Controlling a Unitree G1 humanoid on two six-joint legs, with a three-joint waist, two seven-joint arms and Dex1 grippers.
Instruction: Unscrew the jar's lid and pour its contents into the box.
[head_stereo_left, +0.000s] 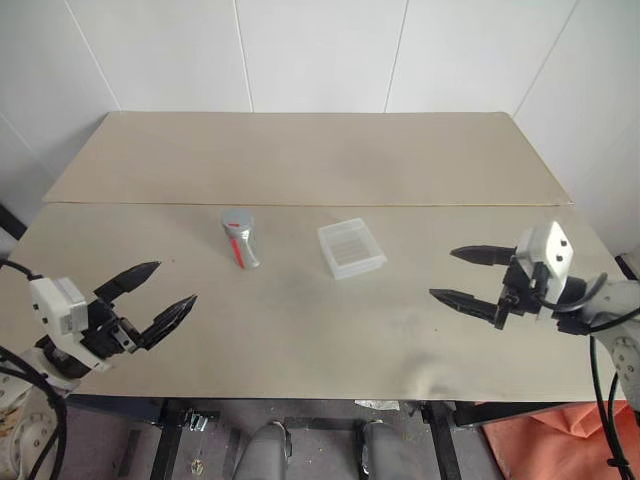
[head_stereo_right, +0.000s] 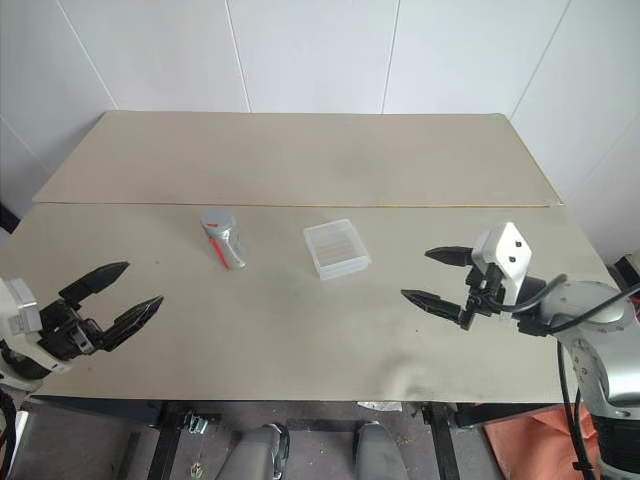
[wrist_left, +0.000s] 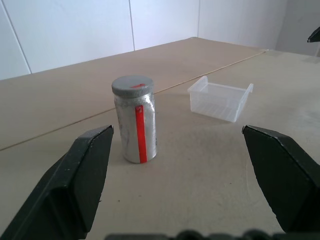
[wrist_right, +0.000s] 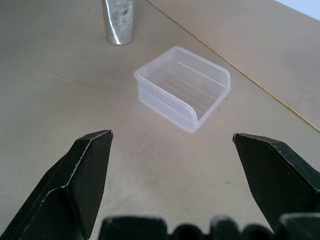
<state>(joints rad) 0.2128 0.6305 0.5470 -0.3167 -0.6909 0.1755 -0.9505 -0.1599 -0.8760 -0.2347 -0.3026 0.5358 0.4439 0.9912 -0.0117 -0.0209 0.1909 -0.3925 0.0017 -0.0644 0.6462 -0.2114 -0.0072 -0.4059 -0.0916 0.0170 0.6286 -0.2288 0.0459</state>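
Left end effector (head_stereo_left: 160, 292): fingers spread wide, empty, above the bench (head_stereo_left: 300, 340) near edge. Jar (head_stereo_left: 240, 238): upright, lid (wrist_left: 132, 85) on, ahead of it, well apart. Box (head_stereo_left: 351, 248): just right of jar, between both. Right end effector (head_stereo_left: 468, 275): fingers spread wide, empty, facing box.

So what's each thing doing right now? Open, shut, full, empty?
Jar: upright on the table, untouched.
Lid: on the jar, screwed shut.
Box: open-topped, empty, beside the jar.
Left tool: open, holding nothing.
Right tool: open, holding nothing.
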